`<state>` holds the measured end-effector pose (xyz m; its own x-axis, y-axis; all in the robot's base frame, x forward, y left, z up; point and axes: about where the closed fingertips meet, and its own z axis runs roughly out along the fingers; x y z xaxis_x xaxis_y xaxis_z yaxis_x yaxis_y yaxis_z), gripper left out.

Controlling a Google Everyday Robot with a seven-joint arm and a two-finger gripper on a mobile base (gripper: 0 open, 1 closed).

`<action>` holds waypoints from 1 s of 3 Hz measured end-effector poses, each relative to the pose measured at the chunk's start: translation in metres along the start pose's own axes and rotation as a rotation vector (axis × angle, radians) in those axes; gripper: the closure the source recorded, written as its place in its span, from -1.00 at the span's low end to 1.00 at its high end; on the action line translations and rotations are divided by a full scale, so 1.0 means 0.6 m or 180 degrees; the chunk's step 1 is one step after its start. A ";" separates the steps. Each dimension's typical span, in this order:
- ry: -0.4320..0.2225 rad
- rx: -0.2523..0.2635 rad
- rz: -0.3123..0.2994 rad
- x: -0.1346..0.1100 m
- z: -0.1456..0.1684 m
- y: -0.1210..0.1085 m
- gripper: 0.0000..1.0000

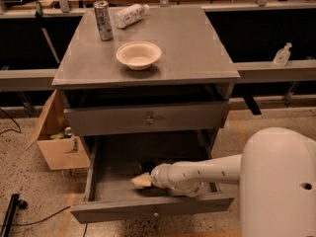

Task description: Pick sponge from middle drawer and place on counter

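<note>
The middle drawer (98, 191) is pulled open below the taller drawer front (113, 120). Its low front panel carries a small pale knob (156, 214). My gripper (141, 180) reaches in from the right on the white arm (207, 172) and sits low over the drawer floor, near its front centre. Its tip looks pale yellow. A small dark shape (147, 167) lies just behind it; I cannot tell whether this is the sponge. The grey counter (197, 48) tops the cabinet.
On the counter stand a white bowl (138, 55), a can (103, 20) and a lying plastic bottle (131, 15). An open cardboard box (58, 147) sits on the floor left of the cabinet. My white body (281, 181) fills the lower right.
</note>
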<state>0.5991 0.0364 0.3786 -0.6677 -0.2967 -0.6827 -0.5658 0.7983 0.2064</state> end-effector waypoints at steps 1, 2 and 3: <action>0.0111 -0.0042 -0.0076 0.011 0.015 0.008 -0.26; 0.0231 -0.0096 -0.0186 0.022 0.027 0.029 0.20; 0.0239 -0.0100 -0.0201 0.022 0.027 0.033 0.67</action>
<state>0.5868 0.0563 0.3623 -0.6639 -0.3853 -0.6409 -0.6220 0.7603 0.1872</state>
